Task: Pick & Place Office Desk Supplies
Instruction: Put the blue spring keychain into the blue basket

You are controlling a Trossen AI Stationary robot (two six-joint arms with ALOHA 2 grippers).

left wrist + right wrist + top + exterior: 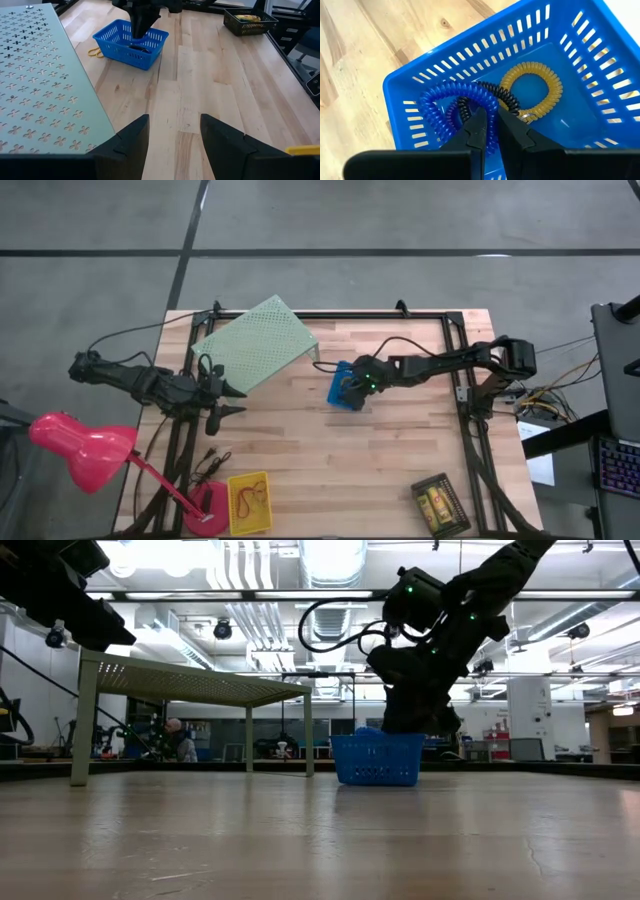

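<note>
A blue bin stands mid-table. In it are a blue coil ring, a black coil ring and a yellow-orange coil ring. My right gripper reaches down into the bin, its fingers shut at the blue ring. A tan rubber band lies on the table against the bin's side. My left gripper hangs open at the table's left edge, beside the pale green riser, with nothing between its fingers. My right gripper pinches the blue ring's coil between its two fingertips. The fingers come slanting down from the table's right side into the bin. The rest of the ring arches up over the black ring.
A yellow bin with rubber bands stands at the near left beside a pink lamp. A black bin with yellow pieces stands at the near right. Bare wood lies between the bins.
</note>
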